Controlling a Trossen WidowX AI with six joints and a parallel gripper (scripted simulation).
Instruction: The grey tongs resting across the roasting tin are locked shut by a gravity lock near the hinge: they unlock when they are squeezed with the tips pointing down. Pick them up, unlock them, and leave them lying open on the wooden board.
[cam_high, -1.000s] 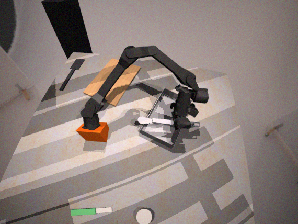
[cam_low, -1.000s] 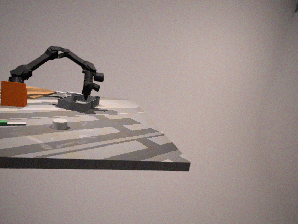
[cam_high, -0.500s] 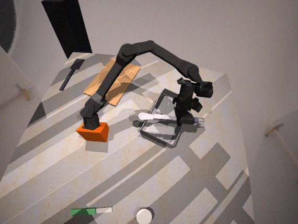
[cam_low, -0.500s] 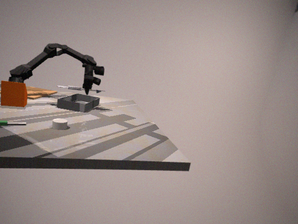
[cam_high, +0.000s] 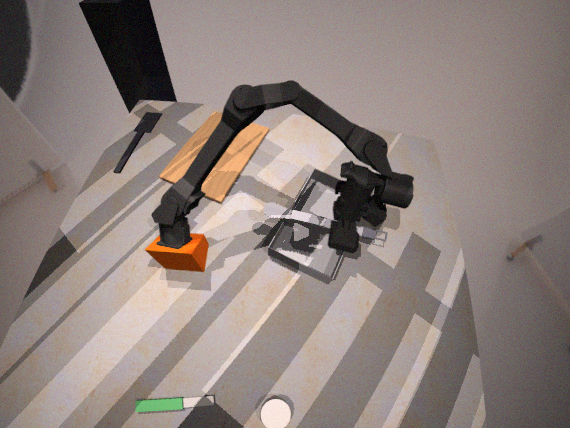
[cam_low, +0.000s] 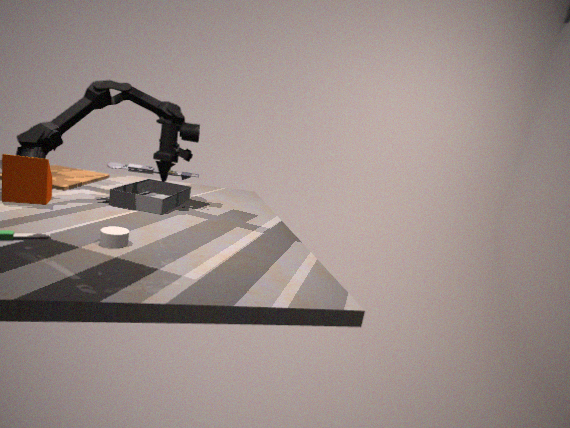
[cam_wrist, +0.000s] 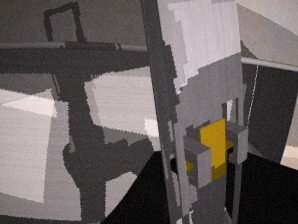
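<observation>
The grey tongs (cam_high: 300, 216) (cam_low: 142, 168) (cam_wrist: 205, 75) hang above the roasting tin (cam_high: 299, 267) (cam_low: 125, 199), clear of its rim. They lie nearly level, with the far end at the left slightly higher in the exterior view. My gripper (cam_high: 344, 242) (cam_low: 164, 177) (cam_wrist: 186, 156) points down and is shut on the tongs. In the wrist view a yellow piece (cam_wrist: 213, 145) sits between two grey blocks on the tongs. The arms look close together; whether the lock is engaged I cannot tell. The wooden board (cam_high: 239, 160) (cam_low: 80, 177) lies left of the tin, with my arm over it in the top view.
The orange block (cam_high: 182, 257) (cam_low: 25, 180) stands under the arm's base. A dark spatula (cam_high: 132, 145) lies beyond the board. A white round piece (cam_high: 275, 413) (cam_low: 114, 237) and a green-and-white strip (cam_high: 160, 404) (cam_low: 7, 235) are near the front. A tall black block (cam_high: 127, 50) stands at the back left.
</observation>
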